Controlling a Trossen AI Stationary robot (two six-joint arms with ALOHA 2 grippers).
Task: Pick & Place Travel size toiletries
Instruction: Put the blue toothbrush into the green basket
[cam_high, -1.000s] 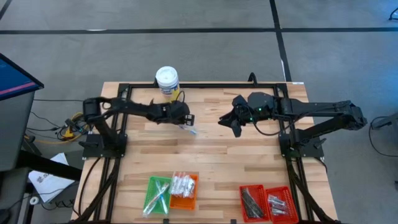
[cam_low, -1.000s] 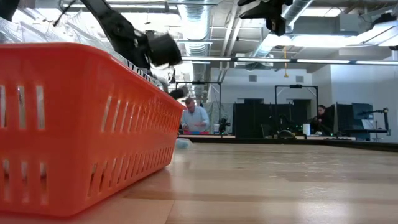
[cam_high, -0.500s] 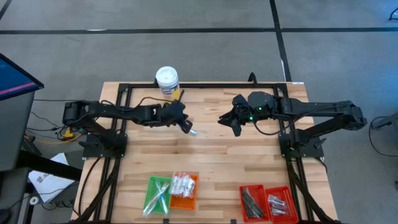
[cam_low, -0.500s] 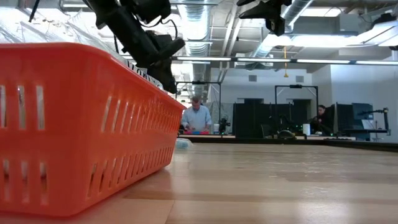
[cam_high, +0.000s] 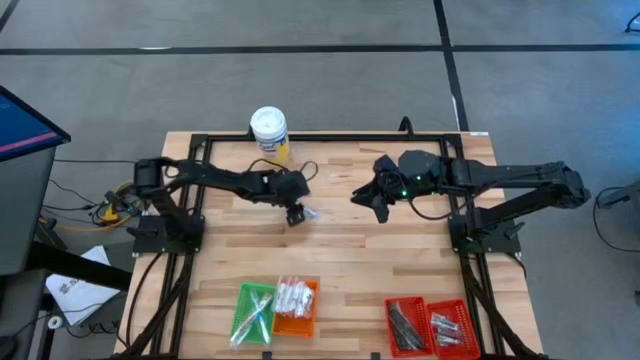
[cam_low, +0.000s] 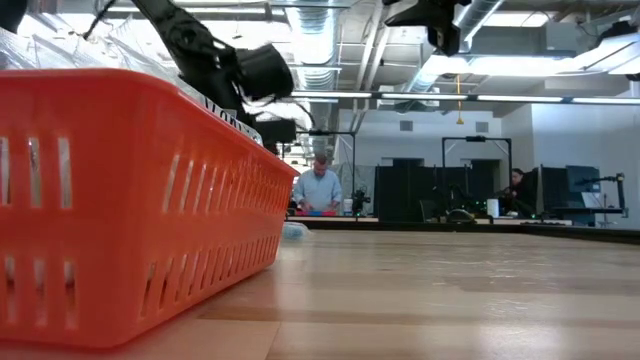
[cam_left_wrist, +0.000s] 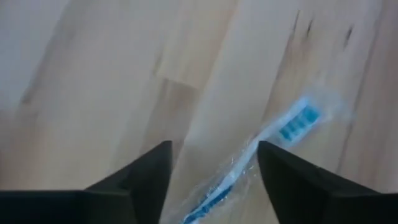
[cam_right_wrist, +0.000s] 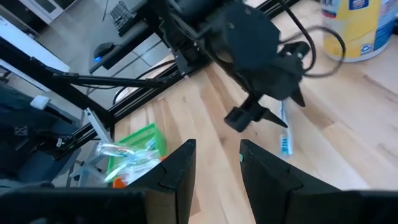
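One clear-wrapped toothbrush with blue bristles (cam_left_wrist: 273, 146) lies flat on the pale wooden table (cam_high: 350, 250), near the middle and well apart from the trays. I have the left gripper (cam_high: 296, 213) right over it, fingers (cam_left_wrist: 142, 175) spread wide, the wrapped handle running between them, not gripped. My right gripper (cam_high: 375, 197) hangs above the table's right half, fingers (cam_right_wrist: 180, 163) parted, holding nothing. At the front edge sit the green plastic tray (cam_high: 252, 313) and orange slotted plastic basket (cam_high: 296, 308) with packets, beside two red trays (cam_high: 428, 326).
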